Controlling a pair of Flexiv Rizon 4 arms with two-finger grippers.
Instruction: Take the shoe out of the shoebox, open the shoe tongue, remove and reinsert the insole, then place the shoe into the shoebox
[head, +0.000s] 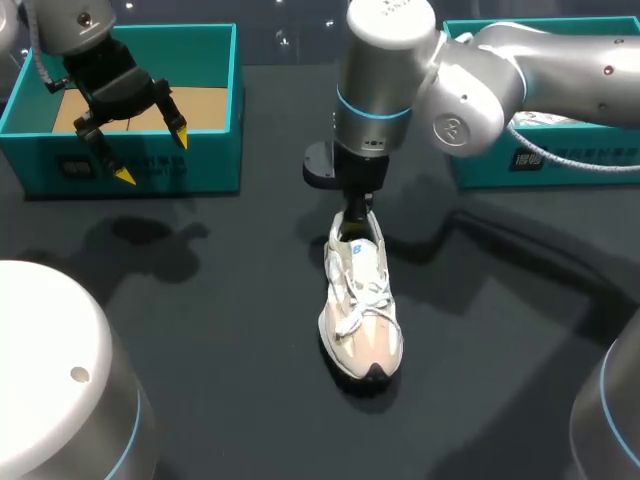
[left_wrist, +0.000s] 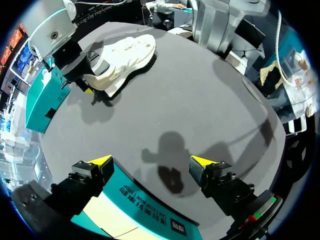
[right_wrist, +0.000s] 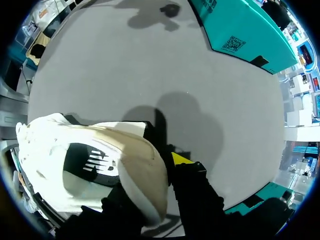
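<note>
Shoe (head: 362, 300) on table (head: 200, 330), sole down, heel collar clamped in right gripper (head: 358, 222), toe pointing away from it. Left gripper (head: 152, 152) spread wide, holding nothing, poised over front wall of teal shoebox (head: 210, 150), well apart from shoe.

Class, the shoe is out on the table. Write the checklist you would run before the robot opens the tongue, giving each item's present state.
1. Shoe out of the shoebox, standing upright on the table: ok.
2. Right gripper at the shoe's heel: ok.
3. Right gripper's hold on the heel is firm: cannot tell.
4. Left gripper open and empty: ok.
5. Left gripper close to the tongue: not ok, as it hangs over the shoebox, well away from the shoe.
6. Insole seated inside the shoe: cannot tell, because it is hidden.
</note>
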